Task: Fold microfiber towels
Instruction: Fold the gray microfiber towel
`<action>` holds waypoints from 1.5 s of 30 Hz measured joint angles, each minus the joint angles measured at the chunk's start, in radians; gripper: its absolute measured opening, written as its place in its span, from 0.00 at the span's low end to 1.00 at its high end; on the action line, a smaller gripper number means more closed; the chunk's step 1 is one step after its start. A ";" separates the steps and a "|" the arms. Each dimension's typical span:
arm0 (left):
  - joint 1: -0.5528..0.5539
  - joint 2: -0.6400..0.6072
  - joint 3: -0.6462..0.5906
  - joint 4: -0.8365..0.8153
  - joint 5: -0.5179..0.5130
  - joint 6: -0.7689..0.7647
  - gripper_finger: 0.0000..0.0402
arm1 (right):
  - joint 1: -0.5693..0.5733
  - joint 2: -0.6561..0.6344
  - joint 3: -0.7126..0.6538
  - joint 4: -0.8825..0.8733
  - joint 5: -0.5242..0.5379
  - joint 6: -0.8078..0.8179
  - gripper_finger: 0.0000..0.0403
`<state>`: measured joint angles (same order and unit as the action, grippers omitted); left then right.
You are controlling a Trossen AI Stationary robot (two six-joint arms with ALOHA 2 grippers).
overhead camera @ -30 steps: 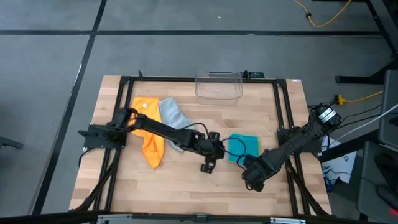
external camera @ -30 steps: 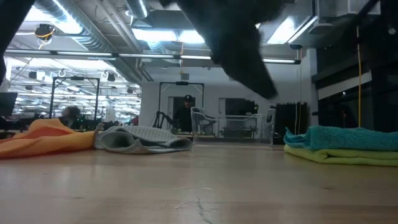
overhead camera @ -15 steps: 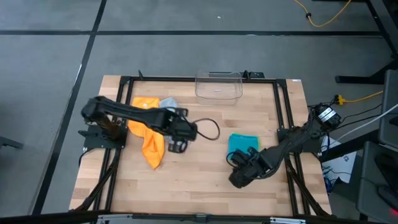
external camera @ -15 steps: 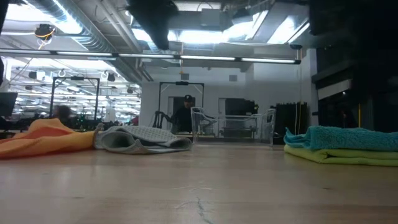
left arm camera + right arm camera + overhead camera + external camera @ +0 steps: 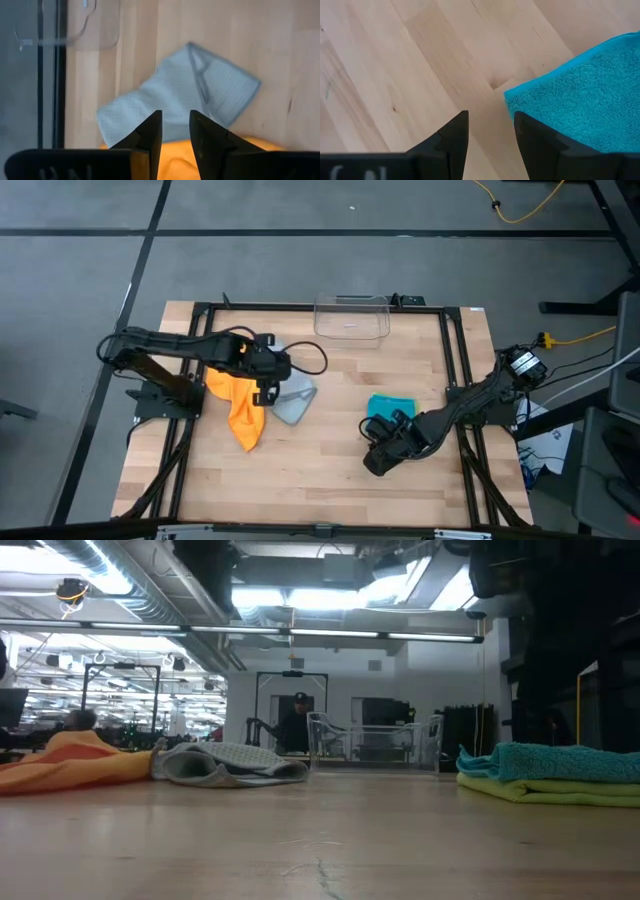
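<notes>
Microfiber towels lie on our surface [image 5: 330, 460]: orange [image 5: 240, 408] beside grey [image 5: 292, 398], teal [image 5: 390, 408] stacked on lime green [image 5: 540, 790]. Our left hand [image 5: 262, 392] hovers over the orange and grey cloths, fingers slightly parted, holding nothing. Our right hand [image 5: 378, 458] hangs parted beside the teal towel, empty.

Four towels [image 5: 548, 775], apparently; one clear bin [image 5: 351, 317]; two arms [image 5: 180, 352].
</notes>
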<state>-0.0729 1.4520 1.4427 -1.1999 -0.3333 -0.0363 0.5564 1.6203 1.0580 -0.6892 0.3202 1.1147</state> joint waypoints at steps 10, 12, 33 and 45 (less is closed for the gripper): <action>0.063 -0.137 -0.324 0.300 0.198 -0.018 0.22 | -0.001 0.000 0.000 0.000 0.119 -0.002 0.40; 0.068 -0.156 -0.389 0.380 0.232 -0.029 0.22 | -0.002 0.000 0.000 0.001 0.155 -0.002 0.40; 0.071 -0.165 -0.670 0.993 0.243 -0.188 0.22 | -0.004 0.000 0.000 0.012 0.181 0.001 0.40; 0.070 -0.165 -0.670 0.999 0.242 -0.202 0.22 | -0.004 0.000 0.000 0.012 0.181 0.002 0.40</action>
<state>-0.0029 1.2869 0.7727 -0.2010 -0.0910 -0.2384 0.5526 1.6203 1.0580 -0.6769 0.5010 1.1164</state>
